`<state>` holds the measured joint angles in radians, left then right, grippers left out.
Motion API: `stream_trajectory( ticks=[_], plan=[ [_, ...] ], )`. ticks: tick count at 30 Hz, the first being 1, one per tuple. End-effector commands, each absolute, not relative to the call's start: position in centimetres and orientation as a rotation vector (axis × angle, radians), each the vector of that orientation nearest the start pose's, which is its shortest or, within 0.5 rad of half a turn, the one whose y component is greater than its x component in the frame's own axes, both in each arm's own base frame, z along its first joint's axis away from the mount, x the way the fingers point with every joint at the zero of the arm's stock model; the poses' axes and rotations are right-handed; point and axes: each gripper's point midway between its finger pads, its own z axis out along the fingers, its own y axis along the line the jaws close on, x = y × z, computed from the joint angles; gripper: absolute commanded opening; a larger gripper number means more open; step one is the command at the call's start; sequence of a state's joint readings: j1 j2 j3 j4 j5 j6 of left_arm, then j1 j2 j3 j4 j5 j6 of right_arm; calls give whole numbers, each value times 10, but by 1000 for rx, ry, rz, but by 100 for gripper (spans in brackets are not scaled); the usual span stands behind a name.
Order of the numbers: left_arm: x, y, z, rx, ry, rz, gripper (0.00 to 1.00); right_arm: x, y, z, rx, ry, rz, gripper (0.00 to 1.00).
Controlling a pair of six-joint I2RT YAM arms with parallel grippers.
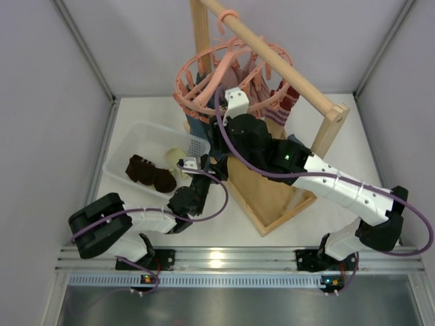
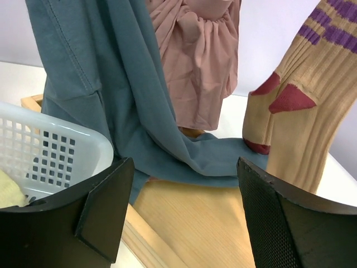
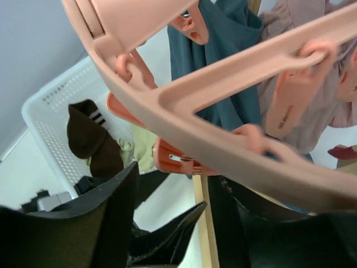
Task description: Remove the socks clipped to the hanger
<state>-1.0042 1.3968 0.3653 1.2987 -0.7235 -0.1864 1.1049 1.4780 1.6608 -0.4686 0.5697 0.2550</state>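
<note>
The salmon-pink round hanger point(image 1: 204, 71) hangs from a wooden bar, and its ring point(image 3: 223, 100) with clip pegs crosses the right wrist view. A dark red striped sock point(image 1: 287, 100) hangs at its right side. A tan ribbed sock point(image 2: 304, 117) with purple stripes and a red heel hangs at the right of the left wrist view. Dark brown socks point(image 1: 149, 173) and a pale cream sock point(image 1: 175, 157) lie in the white basket point(image 1: 129, 146). My right gripper point(image 3: 178, 190) is open and empty just under the ring and an orange peg point(image 3: 178, 159). My left gripper point(image 2: 184, 212) is open and empty, low beside the basket point(image 2: 61, 142).
A blue-grey cloth point(image 2: 111, 95) and a dusty-pink garment point(image 2: 198, 61) hang from the hanger over the wooden rack base point(image 1: 268, 193). The rack's upright post point(image 1: 200, 30) and slanted bar point(image 1: 285, 64) stand behind. Grey walls close in on both sides.
</note>
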Motion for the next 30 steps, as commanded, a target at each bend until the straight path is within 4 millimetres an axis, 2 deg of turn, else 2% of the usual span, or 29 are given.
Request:
stream_trajectory(
  ticks=[1, 3, 4, 6, 7, 8, 10, 11, 13, 15, 18, 20, 23, 24, 26, 30],
  plan=[
    [290, -243, 260, -224, 1241, -633, 78, 261, 337, 368, -425, 1818, 438, 51],
    [294, -238, 255, -248, 1261, -588, 79, 255, 330, 374, -415, 1804, 465, 57],
    [295, -235, 250, -254, 1281, -557, 79, 253, 327, 369, -417, 1811, 466, 59],
    [299, -221, 242, -311, 1308, -484, 80, 246, 320, 375, -404, 1802, 503, 67],
    [299, -217, 239, -316, 1326, -452, 80, 242, 320, 368, -424, 1814, 515, 71],
    [299, -212, 238, -329, 1335, -423, 81, 237, 314, 372, -412, 1808, 539, 73],
    [300, -206, 239, -326, 1355, -374, 81, 231, 311, 364, -424, 1826, 556, 75],
    [302, -205, 225, -289, 1417, -300, 83, 225, 308, 366, -422, 1826, 591, 75],
    [308, -197, 226, -357, 1453, -234, 86, 218, 307, 357, -439, 1843, 616, 75],
    [312, -193, 213, -362, 1514, -159, 90, 212, 303, 359, -423, 1837, 650, 75],
    [311, -189, 197, -378, 1548, -129, 93, 203, 300, 351, -434, 1848, 689, 75],
    [313, -192, 190, -385, 1572, -140, 94, 197, 298, 347, -443, 1857, 709, 75],
    [318, -199, 173, -326, 1654, -98, 93, 190, 295, 342, -457, 1865, 728, 75],
    [318, -200, 161, -294, 1692, -71, 92, 189, 293, 341, -457, 1863, 729, 75],
    [319, -208, 151, -277, 1734, -105, 91, 186, 289, 338, -458, 1865, 737, 75],
    [323, -193, 122, -315, 1808, -53, 91, 180, 283, 331, -460, 1869, 748, 75]
  ],
)
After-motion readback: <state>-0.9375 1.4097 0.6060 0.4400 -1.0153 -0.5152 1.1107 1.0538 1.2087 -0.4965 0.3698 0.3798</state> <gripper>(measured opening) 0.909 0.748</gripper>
